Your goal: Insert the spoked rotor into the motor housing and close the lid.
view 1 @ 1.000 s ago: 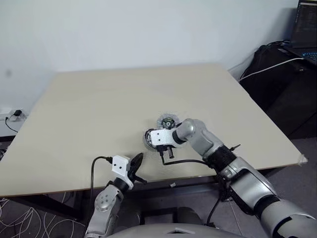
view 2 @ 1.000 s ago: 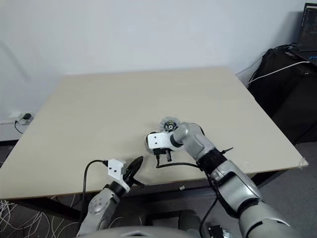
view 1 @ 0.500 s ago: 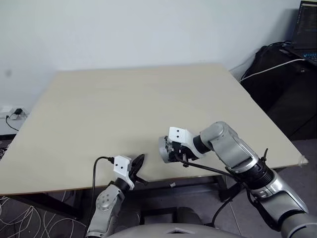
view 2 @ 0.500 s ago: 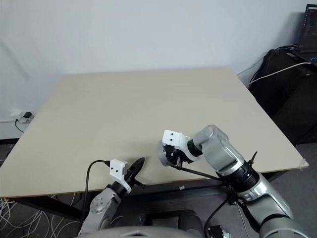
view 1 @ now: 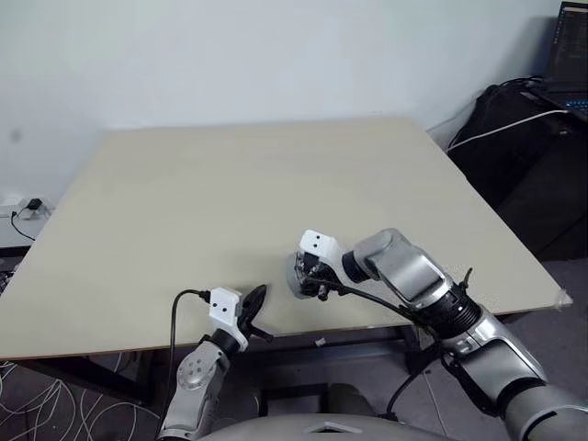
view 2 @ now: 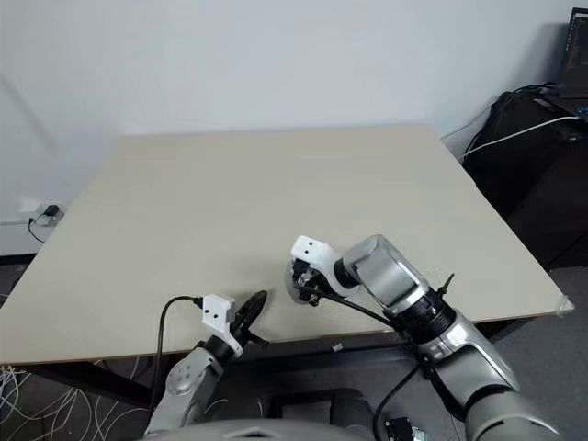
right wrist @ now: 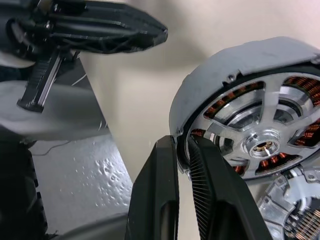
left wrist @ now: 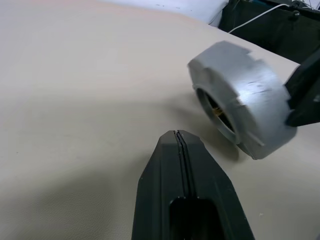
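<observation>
My right gripper (right wrist: 182, 150) is shut on the wall of the lid (left wrist: 240, 95), a pale grey round shell. It holds the lid tilted on edge, low over the table's front part (view 1: 296, 276). Whether the lid touches the table I cannot tell. In the right wrist view, silver spokes and a hub (right wrist: 260, 145) show in the lid's face, with copper-brown windings behind them. Close under it a second round part with copper-brown windings, the motor housing (right wrist: 295, 220), is partly in view. My left gripper (left wrist: 178, 136) is shut and empty, hovering near the table's front edge (view 1: 254, 301), a little short of the lid.
The beige table (view 1: 230, 184) stretches wide behind and to both sides of the grippers. Black bags and cables (view 1: 533, 138) stand on the floor past the table's right edge. A wall socket with a plug (view 1: 28, 213) sits at the far left.
My right wrist has rolled and drawn back toward the table's front edge, with the grey part tipped up on edge. The round part seen beyond the gripper a second ago no longer lies there. The left arm kept still.
</observation>
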Robot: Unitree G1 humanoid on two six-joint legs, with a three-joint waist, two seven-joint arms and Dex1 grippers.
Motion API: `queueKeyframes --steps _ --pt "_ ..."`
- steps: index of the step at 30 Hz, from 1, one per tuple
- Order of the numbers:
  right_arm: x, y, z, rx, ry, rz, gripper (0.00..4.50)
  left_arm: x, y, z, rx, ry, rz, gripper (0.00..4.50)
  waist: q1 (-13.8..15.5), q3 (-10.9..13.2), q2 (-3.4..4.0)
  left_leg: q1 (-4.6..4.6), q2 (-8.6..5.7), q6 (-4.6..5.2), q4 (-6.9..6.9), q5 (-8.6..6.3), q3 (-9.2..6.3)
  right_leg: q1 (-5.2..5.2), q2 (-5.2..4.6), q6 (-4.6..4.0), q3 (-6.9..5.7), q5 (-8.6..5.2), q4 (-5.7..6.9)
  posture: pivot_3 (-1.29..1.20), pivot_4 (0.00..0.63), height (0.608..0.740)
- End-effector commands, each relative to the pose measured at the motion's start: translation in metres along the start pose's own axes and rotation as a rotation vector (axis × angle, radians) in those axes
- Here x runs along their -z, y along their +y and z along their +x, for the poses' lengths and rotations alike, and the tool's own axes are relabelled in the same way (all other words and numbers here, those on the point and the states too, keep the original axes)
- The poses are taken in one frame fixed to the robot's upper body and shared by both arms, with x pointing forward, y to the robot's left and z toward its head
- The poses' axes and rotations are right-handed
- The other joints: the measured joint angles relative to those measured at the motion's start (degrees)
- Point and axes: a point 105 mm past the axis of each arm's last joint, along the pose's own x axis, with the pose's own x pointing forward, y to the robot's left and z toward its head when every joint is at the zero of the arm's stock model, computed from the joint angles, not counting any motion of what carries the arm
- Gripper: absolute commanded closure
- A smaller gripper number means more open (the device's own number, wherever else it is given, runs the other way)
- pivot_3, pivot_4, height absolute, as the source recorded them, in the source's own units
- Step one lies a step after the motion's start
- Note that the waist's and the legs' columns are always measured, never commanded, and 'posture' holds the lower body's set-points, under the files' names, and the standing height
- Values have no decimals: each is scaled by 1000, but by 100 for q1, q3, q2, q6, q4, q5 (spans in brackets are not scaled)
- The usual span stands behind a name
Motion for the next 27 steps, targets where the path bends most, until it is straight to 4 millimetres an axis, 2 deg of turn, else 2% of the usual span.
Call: queueKeyframes --steps 1,15,24,26,27 --pt "-18 -5 0 33 -45 -18 4394 -8 0 3 -3 -36 -5 4500 -2 0 0 0 0 0 0 0 0 0 0 0 1 0 0 0 0 740" --pt "-53 -8 26 50 -163 113 4394 -7 -1 2 0 -33 -13 4500 -90 0 3 0 -1 1 -3 1 0 -4 3 -12 1 28 1 0 0 740" --pt "-55 -6 34 50 -179 143 4394 -8 0 0 -11 -35 -22 4500 -99 -1 6 0 0 6 -5 4 0 -5 4 -10 1 30 2 0 0 740" --pt "-55 -7 34 55 -185 152 3683 -8 0 0 -10 -35 -25 4500 -101 -1 7 0 0 6 -5 4 0 -5 5 -10 1 30 3 0 0 740" --pt "-56 -7 34 55 -191 157 3489 -8 0 0 -9 -35 -26 4500 -100 -2 8 0 0 6 -5 4 0 -5 5 -10 2 30 3 0 0 740"
